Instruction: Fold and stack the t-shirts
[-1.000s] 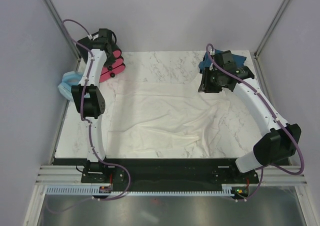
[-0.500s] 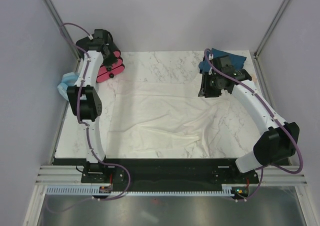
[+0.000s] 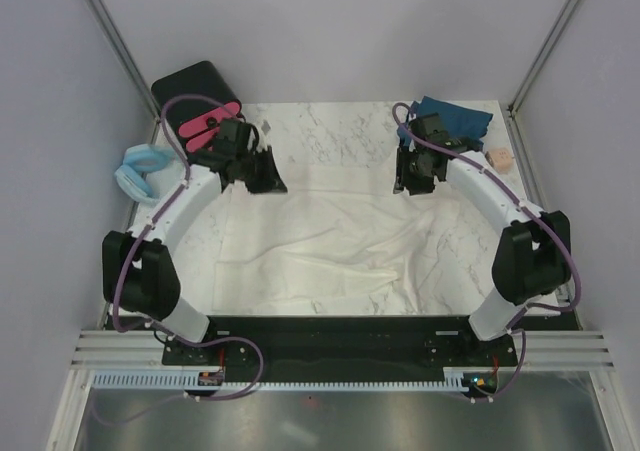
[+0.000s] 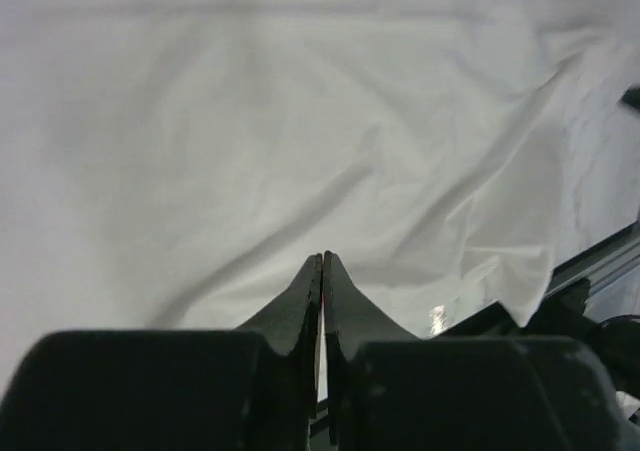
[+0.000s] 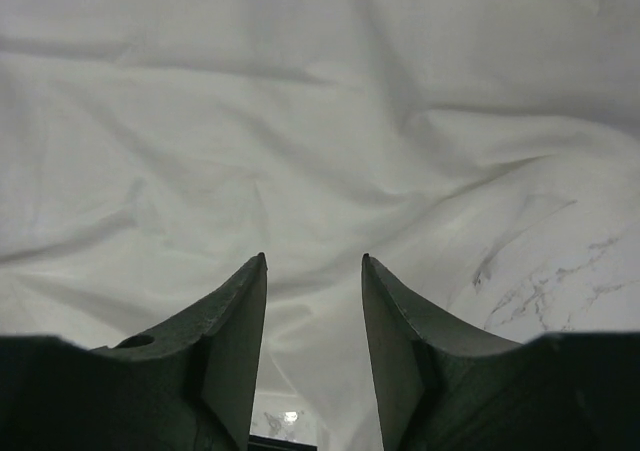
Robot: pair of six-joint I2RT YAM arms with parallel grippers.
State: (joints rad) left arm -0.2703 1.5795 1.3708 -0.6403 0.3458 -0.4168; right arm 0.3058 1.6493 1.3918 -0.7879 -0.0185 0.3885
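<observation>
Top external view: the cream-white t-shirt (image 3: 330,236) lies spread open and flat over the middle of the marble table (image 3: 330,131). It is plain, with soft creases running across it and a rumpled fold toward its near right side. The dark teal-blue t-shirt (image 3: 458,119) lies folded in the far right corner, apart from the white one. The left gripper (image 3: 264,171) hangs over the far left edge of the white shirt, and the right gripper (image 3: 413,179) over its far right edge. A black box with pink drawers (image 3: 195,106) stands at the far left corner, with a pale blue padded ring (image 3: 138,169) at the table's left edge. A small tan block (image 3: 498,159) lies near the right edge.

Left wrist view: the 2 fingers (image 4: 300,306) are pressed together tip to tip, with no cloth visible between them. Wrinkled white fabric fills the view beyond.

Right wrist view: the 2 fingers (image 5: 235,321) stand apart with a clear gap, holding nothing. Creased white cloth lies below, and bare marble shows at the lower right.
</observation>
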